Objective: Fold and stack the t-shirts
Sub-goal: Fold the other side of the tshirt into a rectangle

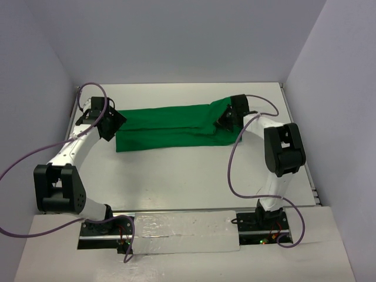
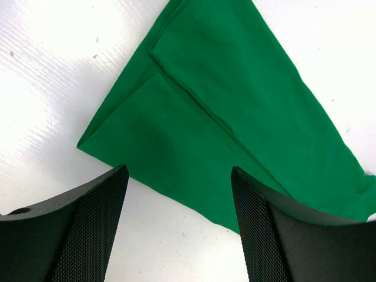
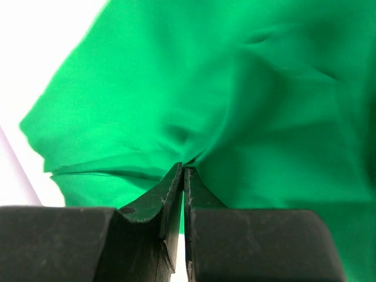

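Note:
The bright green t-shirt (image 1: 167,126) lies as a long folded strip across the far half of the white table (image 1: 176,182). My left gripper (image 1: 111,124) is open and empty over the strip's left end. In the left wrist view its fingers (image 2: 179,169) straddle the near edge of the cloth (image 2: 235,100), whose folded corner points left. My right gripper (image 1: 225,118) is shut on the shirt's right end, which rises in a bunched fold. In the right wrist view the jaws (image 3: 183,168) pinch a pucker of green cloth (image 3: 264,88).
Grey walls close in the table on the left, back and right. Purple cables (image 1: 234,158) loop from both arms over the table. The arm bases stand on black mounts at the near edge.

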